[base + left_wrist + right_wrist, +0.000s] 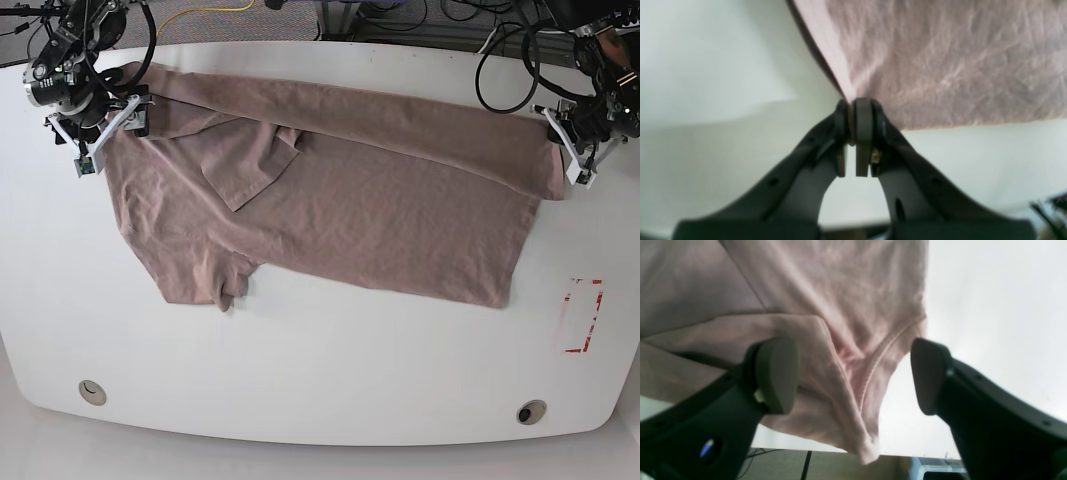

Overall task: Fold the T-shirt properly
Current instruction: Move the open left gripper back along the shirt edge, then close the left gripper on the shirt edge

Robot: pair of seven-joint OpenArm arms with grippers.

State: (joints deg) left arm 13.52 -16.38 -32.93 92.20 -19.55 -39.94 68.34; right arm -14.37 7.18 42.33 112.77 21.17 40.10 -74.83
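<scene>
T-shirt is partly folded and rumpled on the white table, its corner pinched between the closed pads of the left gripper, while the right gripper is held wide over the opposite edge.

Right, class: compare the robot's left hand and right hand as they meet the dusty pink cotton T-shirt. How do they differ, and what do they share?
The left hand is shut, pinching a corner of the dusty pink cotton T-shirt; the right hand is open, its jaws set wide around a bunched fold without gripping it. In the base view the left hand is at the shirt's right end, the right hand at its left end. Both are black and sit at the shirt's far edge.
</scene>
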